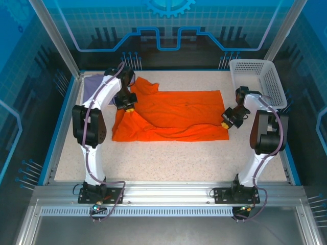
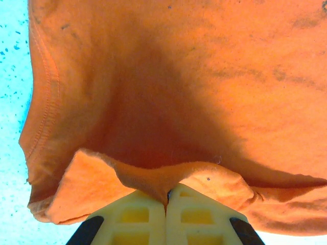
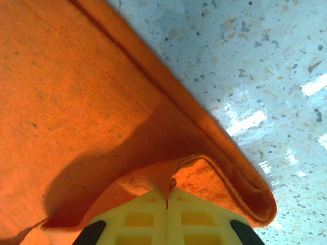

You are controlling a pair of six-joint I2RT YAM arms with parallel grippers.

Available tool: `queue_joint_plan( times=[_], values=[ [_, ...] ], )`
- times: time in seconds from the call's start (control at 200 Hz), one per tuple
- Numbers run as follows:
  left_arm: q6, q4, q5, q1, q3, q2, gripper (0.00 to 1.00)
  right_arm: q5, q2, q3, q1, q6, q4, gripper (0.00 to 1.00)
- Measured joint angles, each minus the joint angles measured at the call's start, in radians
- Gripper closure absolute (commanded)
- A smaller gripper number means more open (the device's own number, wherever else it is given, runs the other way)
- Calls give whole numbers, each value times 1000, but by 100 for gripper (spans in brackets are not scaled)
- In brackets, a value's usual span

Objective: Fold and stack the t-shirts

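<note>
Left gripper point(image 2: 166, 193): jaws closed together, pinching a raised fold of the orange t-shirt point(image 1: 179, 115) at its left end, beside a stitched hem. Right gripper point(image 3: 167, 191): jaws likewise closed, nipping a fold at the shirt's right hemmed corner. The shirt lay spread across the middle of the tabletop point(image 1: 168, 158), between the two grippers. The lavender t-shirt point(image 1: 92, 84) lay at the far-left corner, partly hidden behind the left arm; white basket point(image 1: 258, 76) stood far right.

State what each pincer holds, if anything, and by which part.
Both hold the orange t-shirt. The left pincer is shut on a pinched fold at its left side; the right pincer is shut on the edge by its right corner.
</note>
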Motion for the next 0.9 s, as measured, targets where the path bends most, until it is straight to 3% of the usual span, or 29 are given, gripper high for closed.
queue_joint_plan(
  times=[0.165,0.225,0.26,0.34,0.44,0.595,0.7,0.815,0.9],
  values=[
    [19,24,0,3,28,73,97,2,14,2,5,16,3,100],
    [20,31,4,5,54,109,82,-4,22,6,9,23,1,97],
    [18,32,8,8,80,135,67,-6,28,14,10,27,-3,92],
    [13,21,15,17,181,210,41,-16,43,40,15,37,-21,67],
    [-13,20,3,26,254,240,19,-32,49,71,18,42,-33,49],
    [-39,0,-34,31,227,121,18,-29,39,127,23,26,-52,42],
    [-62,37,-35,38,38,-90,22,5,2,169,71,-5,-79,43],
    [-117,127,38,102,-294,-379,26,16,-48,260,242,-46,-71,47],
    [-164,202,107,214,-566,-585,29,-31,-60,307,417,-53,-16,49]
  ],
)
